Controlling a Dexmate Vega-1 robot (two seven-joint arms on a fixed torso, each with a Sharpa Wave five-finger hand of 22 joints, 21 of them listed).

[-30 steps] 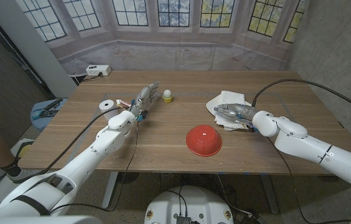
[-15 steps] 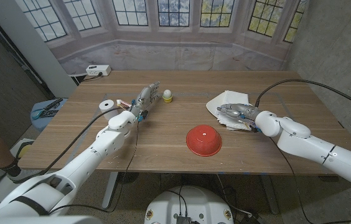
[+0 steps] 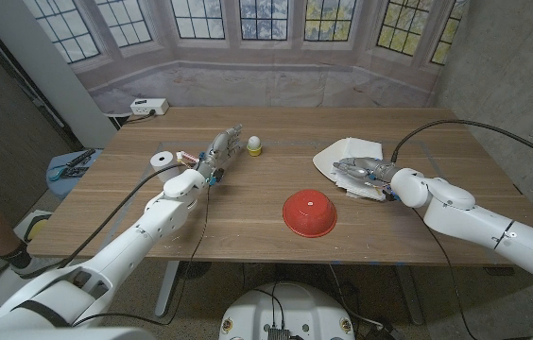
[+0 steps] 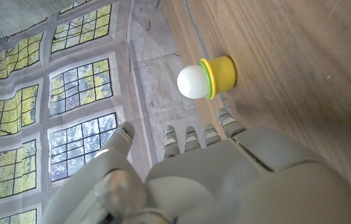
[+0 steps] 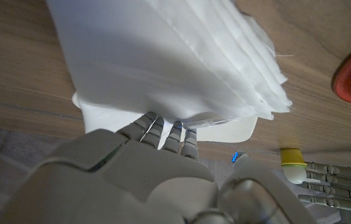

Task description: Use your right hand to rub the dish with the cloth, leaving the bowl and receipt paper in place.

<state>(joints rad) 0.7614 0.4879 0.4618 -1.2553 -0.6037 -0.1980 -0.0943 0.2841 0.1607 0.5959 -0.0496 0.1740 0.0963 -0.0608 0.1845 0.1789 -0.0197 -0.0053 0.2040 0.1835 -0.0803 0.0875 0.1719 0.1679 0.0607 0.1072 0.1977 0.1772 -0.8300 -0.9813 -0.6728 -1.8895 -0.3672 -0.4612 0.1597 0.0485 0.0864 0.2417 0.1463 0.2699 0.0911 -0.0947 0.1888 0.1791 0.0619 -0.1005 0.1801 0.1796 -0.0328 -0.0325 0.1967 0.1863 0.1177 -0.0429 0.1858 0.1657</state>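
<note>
I see a wooden table [image 3: 248, 203] with a matt, streaky brown grain. The cloth [image 5: 163, 56] under my right hand [image 3: 359, 171] is white woven fabric, soft and folded in layers, with a frayed thread at one edge. The dish [image 5: 225, 129] beneath it looks smooth white plastic. At 7 o'clock from it, the upturned red bowl [image 3: 309, 212] has a slightly glossy plastic finish. My hands' shells are smooth grey plastic.

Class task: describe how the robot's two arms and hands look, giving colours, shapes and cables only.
Both arms have smooth, rounded white shells. A black cable runs along each arm toward its wrist. The left hand and right hand are grey, metallic and jointed like a human hand, with small coloured wires at the left wrist.
</note>
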